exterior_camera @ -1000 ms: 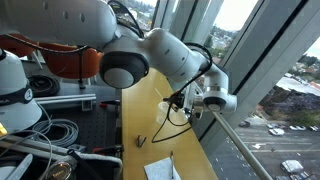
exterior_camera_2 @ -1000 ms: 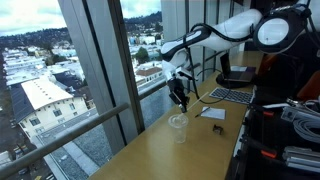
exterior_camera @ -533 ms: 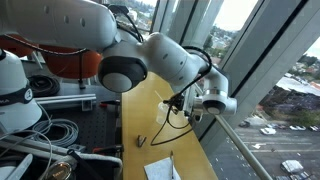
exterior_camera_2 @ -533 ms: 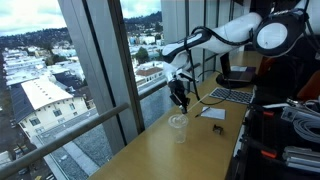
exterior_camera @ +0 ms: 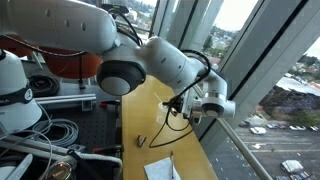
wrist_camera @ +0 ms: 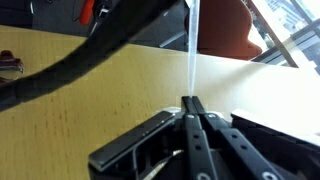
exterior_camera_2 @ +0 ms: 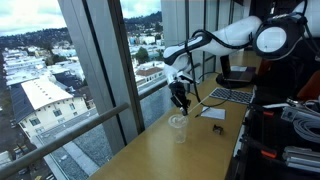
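Above the clear cup (exterior_camera_2: 178, 127), the tool (wrist_camera: 191, 101) clamps a thin straw (wrist_camera: 191, 45) whose length points sideways.

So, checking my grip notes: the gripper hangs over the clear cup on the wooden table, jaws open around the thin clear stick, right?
Not open: the wrist view shows the gripper shut on the thin clear stick. The rest stands; an exterior view shows it over the clear cup on the wooden table.
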`<state>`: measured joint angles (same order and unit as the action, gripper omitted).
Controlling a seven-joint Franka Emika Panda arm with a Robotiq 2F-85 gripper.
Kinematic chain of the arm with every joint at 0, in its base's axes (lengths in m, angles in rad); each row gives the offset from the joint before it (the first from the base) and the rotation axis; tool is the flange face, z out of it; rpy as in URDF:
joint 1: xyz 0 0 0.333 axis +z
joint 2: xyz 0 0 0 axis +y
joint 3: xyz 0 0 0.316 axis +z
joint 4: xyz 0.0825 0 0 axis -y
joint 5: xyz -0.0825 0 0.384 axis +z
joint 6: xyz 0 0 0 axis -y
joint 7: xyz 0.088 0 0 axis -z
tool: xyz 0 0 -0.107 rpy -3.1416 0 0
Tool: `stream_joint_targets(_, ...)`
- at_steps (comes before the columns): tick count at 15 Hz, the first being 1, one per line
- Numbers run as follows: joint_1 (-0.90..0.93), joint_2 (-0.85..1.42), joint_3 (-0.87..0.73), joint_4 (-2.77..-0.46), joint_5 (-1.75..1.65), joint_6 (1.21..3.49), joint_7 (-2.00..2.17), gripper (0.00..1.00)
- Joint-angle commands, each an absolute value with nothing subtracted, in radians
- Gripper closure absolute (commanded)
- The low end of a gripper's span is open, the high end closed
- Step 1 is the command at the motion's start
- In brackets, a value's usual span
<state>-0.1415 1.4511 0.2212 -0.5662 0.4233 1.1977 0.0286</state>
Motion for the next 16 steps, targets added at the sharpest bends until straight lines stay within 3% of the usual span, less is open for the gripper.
stream_joint_targets(1,-0.148,1.487,0.237,-0.513,0.439,1.193,0.035,1.00)
stream_joint_targets(7,-0.158,1.545,0.242,-0.419,0.447,1.163,0.049,1.00)
stream_joint_targets(8,-0.168,1.486,0.231,-0.519,0.456,1.205,0.031,1.00)
stream_joint_targets(16,-0.198,1.488,0.239,-0.559,0.514,1.214,0.047,1.00)
